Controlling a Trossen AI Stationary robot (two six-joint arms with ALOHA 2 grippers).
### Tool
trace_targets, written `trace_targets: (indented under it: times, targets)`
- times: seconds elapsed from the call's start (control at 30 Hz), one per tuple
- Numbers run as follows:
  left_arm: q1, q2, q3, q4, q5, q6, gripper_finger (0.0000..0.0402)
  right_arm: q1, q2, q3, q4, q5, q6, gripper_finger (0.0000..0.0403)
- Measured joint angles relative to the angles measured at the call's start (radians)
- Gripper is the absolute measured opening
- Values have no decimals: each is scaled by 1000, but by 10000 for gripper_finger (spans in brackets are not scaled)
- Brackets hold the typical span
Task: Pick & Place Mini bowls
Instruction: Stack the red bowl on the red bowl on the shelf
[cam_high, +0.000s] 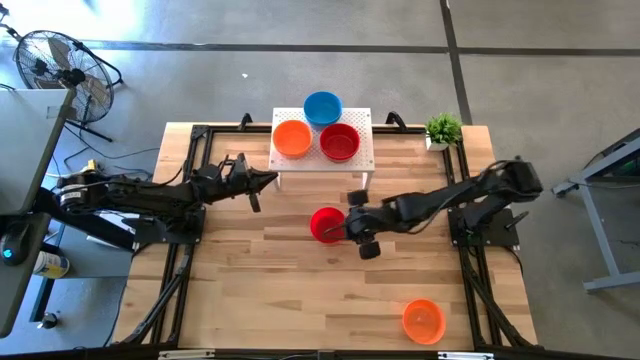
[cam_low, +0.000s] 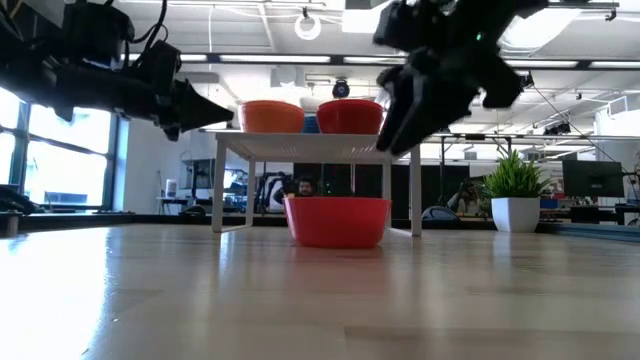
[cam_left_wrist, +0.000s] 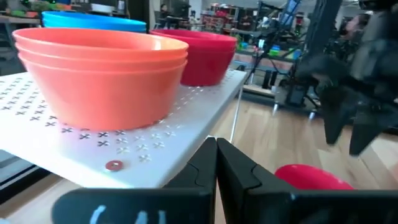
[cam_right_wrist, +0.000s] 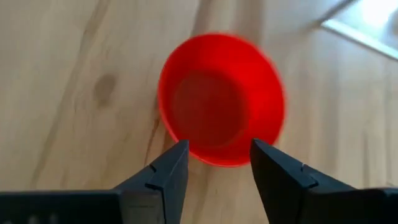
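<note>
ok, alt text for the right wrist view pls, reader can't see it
Looking down past the right gripper, its two dark fingers open on either side of the near rim of a red mini bowl sitting upright and empty on the wooden table. A pale corner of the white stand shows at one edge.

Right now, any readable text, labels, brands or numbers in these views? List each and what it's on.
None can be read.
Left claw: pale marks on its dark body in the left wrist view, too blurred to read.
White stand: a pattern of small crosses and one small red dot, not lettering.
Mini bowls, such as the red bowl on the table: plain, no print.
Room behind the table in the low view: too small to read.
</note>
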Motion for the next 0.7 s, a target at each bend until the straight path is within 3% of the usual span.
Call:
trace_targets:
  times: [0.2, 0.47, 0.57, 0.7]
  targets:
    - [-3, 0, -2, -7, 36, 0, 0, 0, 150, 84, -69, -67, -147, 156]
    - [-3, 0, -2, -17, 38, 0, 0, 0, 251, 105, -50, -94, -241, 145]
    - [-3, 0, -2, -17, 38, 0, 0, 0, 259, 105, -41, -94, -241, 113]
    - [-3, 0, -2, -18, 38, -5, 0, -1, 250, 105, -56, -97, -187, 33]
